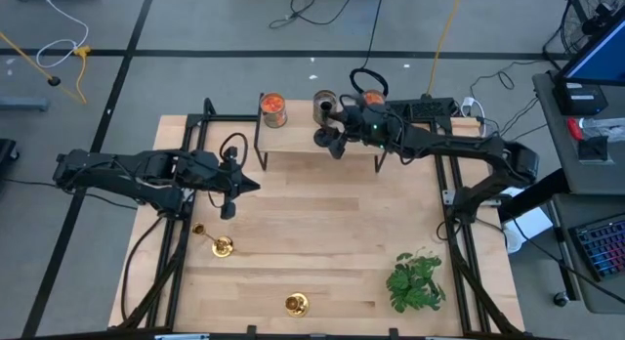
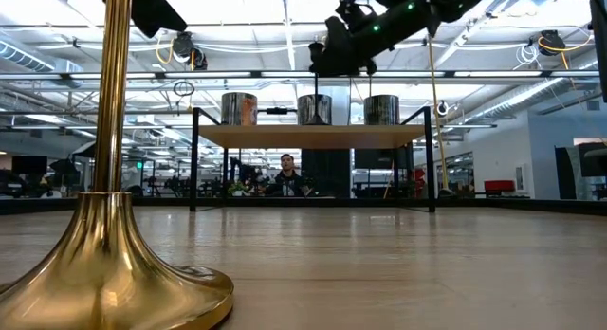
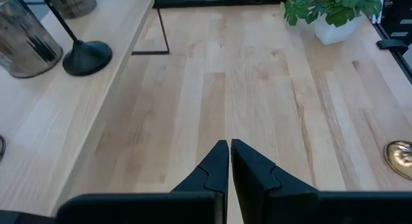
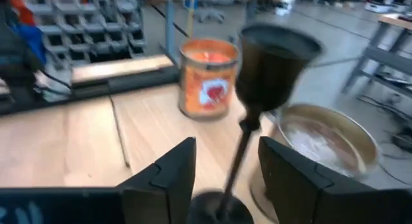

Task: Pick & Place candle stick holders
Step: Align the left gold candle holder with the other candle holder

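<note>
A black candle stick holder point(image 4: 270, 63) stands upright by its round base point(image 3: 87, 56) on the wooden shelf point(image 1: 293, 156) at the far side. My right gripper point(image 4: 225, 150) is open, one finger on each side of the holder's stem, not touching it; it also shows in the high view point(image 1: 330, 138). Two gold holders stand on the table, one at the near left point(image 1: 223, 246) and one at the near edge point(image 1: 296, 304). My left gripper point(image 3: 228, 153) is shut and empty above the table's left middle point(image 1: 234, 189).
An orange jar point(image 1: 273, 109) and a greyish jar point(image 1: 324, 107) stand on the shelf close to the black holder. A leafy plant point(image 1: 415, 279) is at the near right. Bare wood lies at the table's middle point(image 1: 342, 213). A person shows behind the table point(image 2: 287, 175).
</note>
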Robot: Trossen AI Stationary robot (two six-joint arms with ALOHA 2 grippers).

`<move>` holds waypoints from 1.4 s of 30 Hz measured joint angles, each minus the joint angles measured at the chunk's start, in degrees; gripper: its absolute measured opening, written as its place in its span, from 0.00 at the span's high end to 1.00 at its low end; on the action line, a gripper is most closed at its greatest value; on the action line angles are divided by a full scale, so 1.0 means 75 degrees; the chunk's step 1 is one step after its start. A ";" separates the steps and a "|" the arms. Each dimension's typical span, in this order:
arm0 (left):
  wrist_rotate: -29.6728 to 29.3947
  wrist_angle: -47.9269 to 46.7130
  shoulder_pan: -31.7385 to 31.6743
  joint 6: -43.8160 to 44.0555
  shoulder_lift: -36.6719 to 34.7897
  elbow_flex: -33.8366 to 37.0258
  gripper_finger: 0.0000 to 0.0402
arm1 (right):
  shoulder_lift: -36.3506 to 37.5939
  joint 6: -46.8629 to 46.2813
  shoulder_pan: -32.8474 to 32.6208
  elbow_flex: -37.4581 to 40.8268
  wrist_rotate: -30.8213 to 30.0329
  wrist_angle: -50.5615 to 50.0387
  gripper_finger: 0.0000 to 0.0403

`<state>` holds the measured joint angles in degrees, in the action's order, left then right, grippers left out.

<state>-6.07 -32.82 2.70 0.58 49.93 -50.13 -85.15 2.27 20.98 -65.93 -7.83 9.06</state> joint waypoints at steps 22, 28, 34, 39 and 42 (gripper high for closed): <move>-0.1621 -0.2855 0.0719 0.0056 -0.0122 -0.1769 0.82 | 0.0542 0.0057 -0.2068 0.0000 -0.0537 -0.1574 0.58; -0.2828 -0.5776 0.0897 0.2190 -0.0122 -0.2140 0.66 | 0.0542 0.0256 -0.2396 0.0000 -0.0545 -0.1475 0.58; -0.1455 -0.7614 0.1130 0.4818 -0.0082 -0.1936 0.62 | 0.0542 0.0415 -0.2513 0.0000 -0.0547 -0.1405 0.58; 0.0528 -0.7617 0.1668 0.5074 -0.0048 -0.1436 0.65 | 0.0542 0.0395 -0.2513 0.0000 -0.0543 -0.1411 0.58; 0.1147 -0.7557 0.2099 0.5475 -0.0064 -0.1066 0.67 | 0.0542 0.0395 -0.2513 0.0000 -0.0543 -0.1411 0.58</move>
<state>2.54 -89.50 18.44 41.64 49.45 -58.12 -81.08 5.23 2.13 -65.93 -11.90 -1.52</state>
